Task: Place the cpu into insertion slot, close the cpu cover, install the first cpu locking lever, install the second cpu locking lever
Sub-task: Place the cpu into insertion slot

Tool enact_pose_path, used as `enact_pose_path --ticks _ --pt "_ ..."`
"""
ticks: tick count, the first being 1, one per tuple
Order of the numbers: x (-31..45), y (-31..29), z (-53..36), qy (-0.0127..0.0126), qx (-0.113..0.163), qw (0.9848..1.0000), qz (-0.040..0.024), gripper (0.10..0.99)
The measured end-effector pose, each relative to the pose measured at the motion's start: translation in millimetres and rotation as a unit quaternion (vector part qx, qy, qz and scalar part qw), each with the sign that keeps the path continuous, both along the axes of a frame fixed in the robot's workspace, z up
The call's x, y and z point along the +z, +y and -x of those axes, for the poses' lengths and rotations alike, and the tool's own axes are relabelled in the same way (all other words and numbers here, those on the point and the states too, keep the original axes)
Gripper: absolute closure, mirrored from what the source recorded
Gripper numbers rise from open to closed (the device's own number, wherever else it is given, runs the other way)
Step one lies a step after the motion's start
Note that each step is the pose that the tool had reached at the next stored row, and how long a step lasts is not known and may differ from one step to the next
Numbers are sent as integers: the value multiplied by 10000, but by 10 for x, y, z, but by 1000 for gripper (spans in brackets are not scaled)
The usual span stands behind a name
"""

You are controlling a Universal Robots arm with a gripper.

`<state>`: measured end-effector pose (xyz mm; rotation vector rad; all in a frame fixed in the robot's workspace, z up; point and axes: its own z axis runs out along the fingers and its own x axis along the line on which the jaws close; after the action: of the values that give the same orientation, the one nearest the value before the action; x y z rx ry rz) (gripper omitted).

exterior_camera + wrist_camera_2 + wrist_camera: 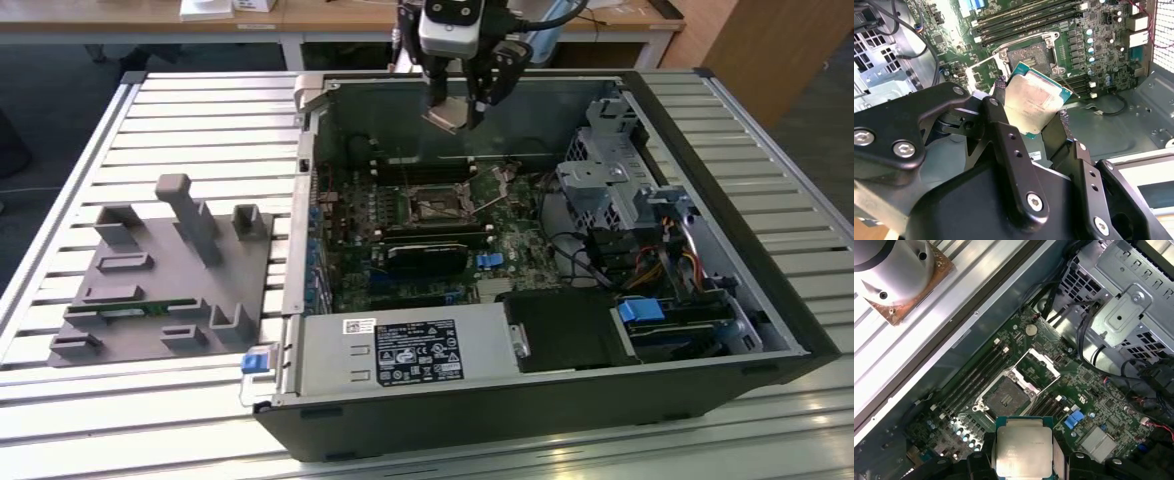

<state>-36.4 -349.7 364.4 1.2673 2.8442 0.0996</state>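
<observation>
1. The gripper [1031,100] is closed on the cpu [1036,100], pinching it by two opposite edges with the dull metal top facing the second wrist camera.
2. In the exterior view the cpu [451,117] hangs in the air near the far wall of the open computer case [534,420], well above the motherboard [400,270] and apart from the insertion slot [438,207].
3. The insertion slot [1004,399] lies bare, and the cpu cover [1044,360] stands swung open just beside it, so nothing is seated yet.
4. My main worry is tilt: the chip sits at a slant between the fingers [999,85], and I judge that a crooked landing could bend the socket contacts or leave one corner riding on the rim.
5. The hold is on thin edges alone, so a jolt could let the chip slide or twist in the jaws.
6. The raised cover and the memory slots [974,377] crowd the socket; I judge that a finger coming down off-centre could catch on them.
7. I cannot tell from here whether the chip's corner marks match the socket's.
8. The arm's wrist points steeply down from above the case's far edge, with the gripper [461,110] angled toward the board.
</observation>
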Motion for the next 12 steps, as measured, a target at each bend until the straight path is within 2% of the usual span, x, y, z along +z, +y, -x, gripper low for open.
enact_pose_path --ticks 12 --pt "-15 0 0 0 -326 9995 23 549"
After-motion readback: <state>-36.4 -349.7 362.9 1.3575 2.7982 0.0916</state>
